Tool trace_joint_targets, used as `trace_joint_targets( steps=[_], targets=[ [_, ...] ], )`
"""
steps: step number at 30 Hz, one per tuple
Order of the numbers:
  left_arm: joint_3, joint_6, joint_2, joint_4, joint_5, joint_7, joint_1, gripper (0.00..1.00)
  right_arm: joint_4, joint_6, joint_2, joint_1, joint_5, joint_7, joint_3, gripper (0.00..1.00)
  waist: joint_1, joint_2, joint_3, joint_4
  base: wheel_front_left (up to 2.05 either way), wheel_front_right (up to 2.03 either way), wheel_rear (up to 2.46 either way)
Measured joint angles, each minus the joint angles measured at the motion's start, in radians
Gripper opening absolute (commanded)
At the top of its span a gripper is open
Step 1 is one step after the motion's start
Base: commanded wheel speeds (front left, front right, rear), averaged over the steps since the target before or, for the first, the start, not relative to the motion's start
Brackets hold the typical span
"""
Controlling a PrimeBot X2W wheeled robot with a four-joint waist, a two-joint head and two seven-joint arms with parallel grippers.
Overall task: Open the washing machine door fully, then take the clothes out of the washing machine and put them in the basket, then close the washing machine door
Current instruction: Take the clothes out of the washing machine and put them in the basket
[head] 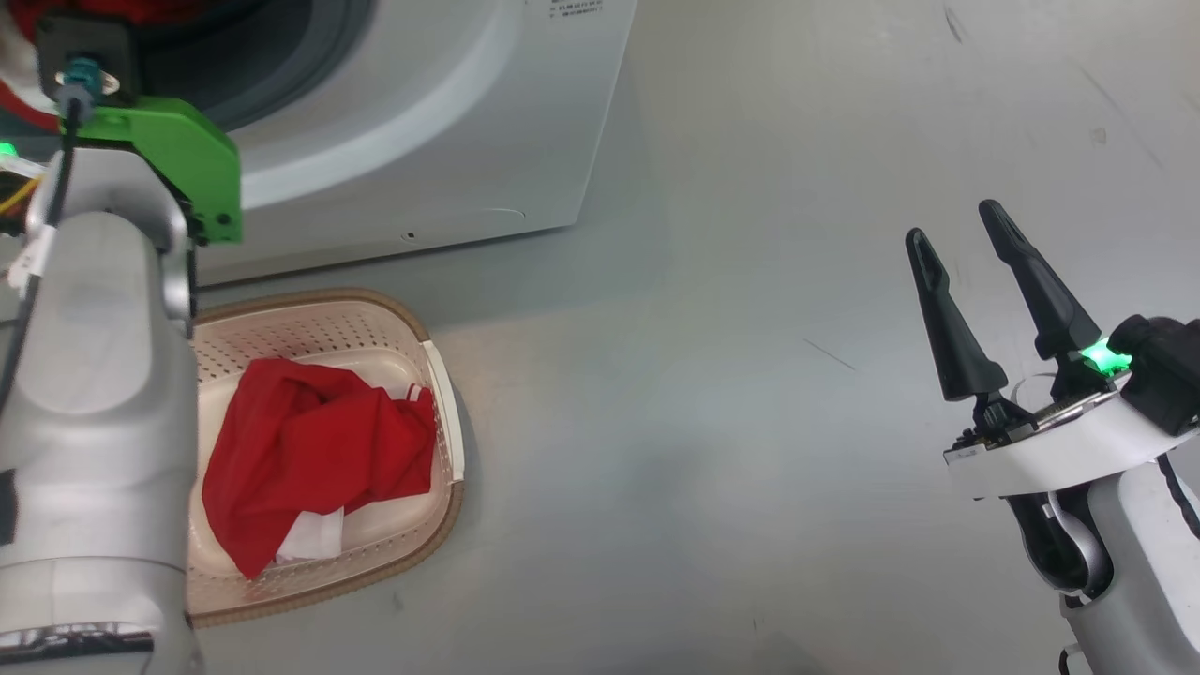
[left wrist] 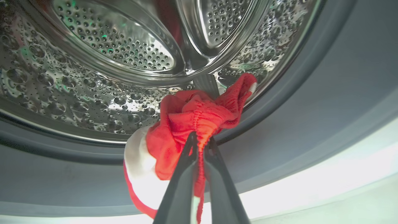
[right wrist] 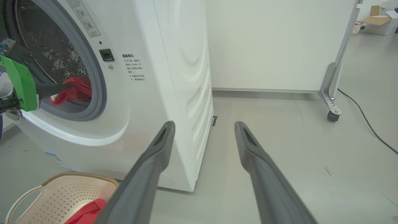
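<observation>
The left gripper (left wrist: 201, 141) has its two dark fingers pinched tight on a red garment (left wrist: 192, 115) with white trim, gripping a bunched fold of it right at the mouth of the steel drum (left wrist: 93, 81). The cloth hangs down over the grey gasket (left wrist: 295, 124), partly in and partly out of the washing machine (right wrist: 174, 62). Over on the other side, the right gripper (head: 954, 223) hovers above the floor (head: 712, 450), fingers spread wide with nothing between them, well apart from the machine. Down in front of the machine sits the basket (head: 441, 375), and a second red piece (head: 309, 450) lies crumpled inside it. As I read it, the door must be open, since the arm reaches straight in, and one piece is in the basket. The one in hand has yet to be lifted clear and dropped beside the other. I can't tell whether more lies deeper in the drum. After that, the door wants shutting.
</observation>
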Motion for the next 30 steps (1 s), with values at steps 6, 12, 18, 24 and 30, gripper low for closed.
trace_joint_targets(
  steps=[6,12,18,24,30],
  targets=[
    [-0.029,-0.038,-0.054,0.012,-0.022,-0.085,0.060,0.00,0.015,0.000,-0.006,0.041,-0.018,0.000,-0.007,1.00,0.0000,0.0000,-0.062,0.032,0.00,0.00,0.00],
    [-0.057,-0.074,-0.053,0.026,-0.030,-0.152,0.130,0.00,0.021,0.000,-0.005,0.074,-0.033,0.000,-0.010,1.00,0.0000,0.0000,-0.126,0.071,0.00,0.00,0.00],
    [-0.065,-0.090,-0.054,0.018,-0.048,-0.236,0.194,0.00,0.030,0.000,-0.002,0.115,-0.042,0.000,-0.010,1.00,0.0000,0.0000,-0.191,0.111,0.00,0.00,0.00],
    [-0.058,-0.098,-0.057,-0.027,-0.086,-0.299,0.241,0.00,0.040,0.000,0.011,0.151,-0.053,0.000,-0.008,1.00,-0.0001,0.0000,-0.255,0.148,0.00,0.00,0.00],
    [-0.048,-0.113,-0.060,-0.063,-0.132,-0.304,0.299,0.00,0.049,0.000,0.026,0.178,-0.060,0.000,0.000,1.00,0.0000,0.0000,-0.307,0.172,0.00,0.00,0.00]
  ],
)
